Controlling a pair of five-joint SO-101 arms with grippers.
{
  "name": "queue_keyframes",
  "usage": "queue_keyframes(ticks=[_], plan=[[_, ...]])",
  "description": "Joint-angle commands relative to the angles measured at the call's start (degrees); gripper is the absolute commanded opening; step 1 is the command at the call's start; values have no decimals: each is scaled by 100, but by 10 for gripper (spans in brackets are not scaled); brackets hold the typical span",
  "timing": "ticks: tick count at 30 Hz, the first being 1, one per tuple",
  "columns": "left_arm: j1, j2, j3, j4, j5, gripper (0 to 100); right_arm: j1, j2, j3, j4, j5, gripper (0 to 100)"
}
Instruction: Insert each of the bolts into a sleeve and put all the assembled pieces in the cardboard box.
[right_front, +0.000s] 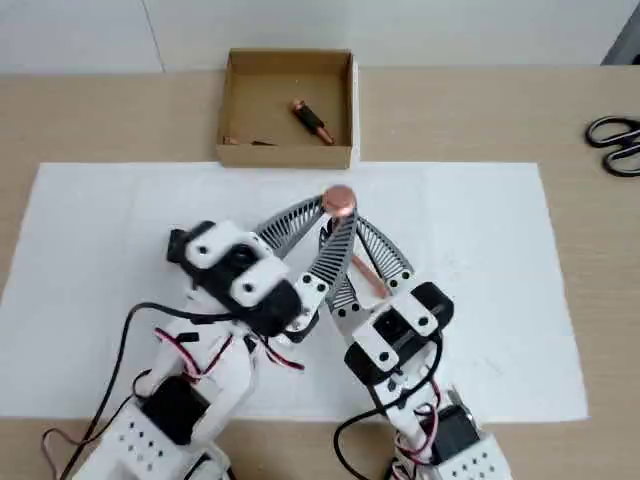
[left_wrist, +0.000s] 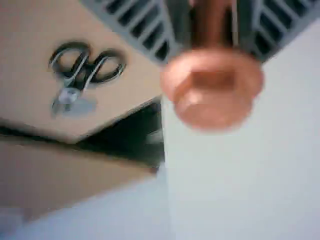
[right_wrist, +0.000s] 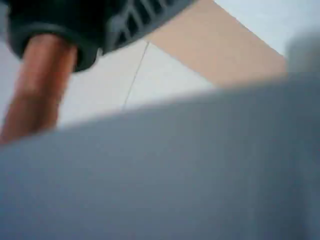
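Bolt (right_front: 340, 200) looks like small copper-coloured metal, so I'd expect it to be light, rigid and smooth (likely slippy if pinched on the round). Best hold, I reckon, is across the shaft just under the flanged head, so the flange stops it sliding through. That leaves the shaft end free for a sleeve.

Left to right:
- Cardboard box (right_front: 288, 156) sits at the far edge of the paper sheet (right_front: 500, 300), with two pieces lying inside, one partly hidden behind the near wall.
- Left gripper (right_front: 335, 212) has its jaws clamped on the bolt shaft, with the head poking out just past the tips. It seems to be held off the sheet.
- Right gripper (right_front: 355, 232) meets the left one nearly tip to tip at the bolt head. I can't tell whether its jaws are clamped.
- A copper rod (right_front: 368, 275) runs along the right gripper's line, and the right wrist view shows a black collar at one end (sleeve or second bolt? can't tell).
- Scissors (right_front: 615, 145) lie on the surface at far right, well apart.
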Motion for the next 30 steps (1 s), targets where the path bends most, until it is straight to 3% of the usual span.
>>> queue_keyframes(ticks=[1, 8, 20, 22, 24, 27, 30], plan=[[-53, -44, -48, 202, -185, 150, 22, -92, 35, -136, -18, 4], [-246, -44, -409, 202, -202, 167, 22, -92, 35, -127, -18, 4], [-1574, -97, -1947, 229, -774, 162, 66, -92, 35, 497, -35, 4], [-1899, -97, -1974, 229, -756, 112, 145, -92, 35, 875, -35, 3], [-2330, -97, -1895, 325, -642, 14, 391, -92, 35, 1569, -26, 3], [-2910, -97, -1569, 484, -158, 20, 1130, -92, -123, 2527, -255, 2], [-3367, -97, -831, 492, 413, 6, 1921, -92, -457, 3160, -1196, 2]])
